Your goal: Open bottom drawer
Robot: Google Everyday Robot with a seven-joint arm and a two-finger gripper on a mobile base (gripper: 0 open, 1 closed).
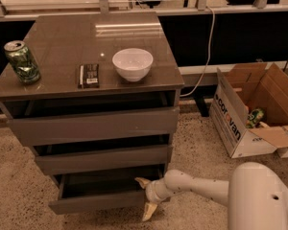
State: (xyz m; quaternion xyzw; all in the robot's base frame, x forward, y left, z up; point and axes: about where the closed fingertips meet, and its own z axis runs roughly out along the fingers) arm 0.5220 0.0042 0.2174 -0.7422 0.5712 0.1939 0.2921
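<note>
Flanking bottom drawer (96, 203), spread hand (146, 197), box (233, 128) nearby

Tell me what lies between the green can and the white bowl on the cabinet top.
A dark flat packet, seen in the camera view, apart from the can and the bowl. The gripper is at the bottom drawer's right end.

The only legible wording is "corovan", in dark letters on the side of the cardboard box (229, 123) at the right of the frame. Labels on the can (22, 61) and the packet (89, 75) cannot be read. The gripper (146, 198) is at bottom centre, fingers spread, beside the right end of the bottom drawer (101, 202).
</note>
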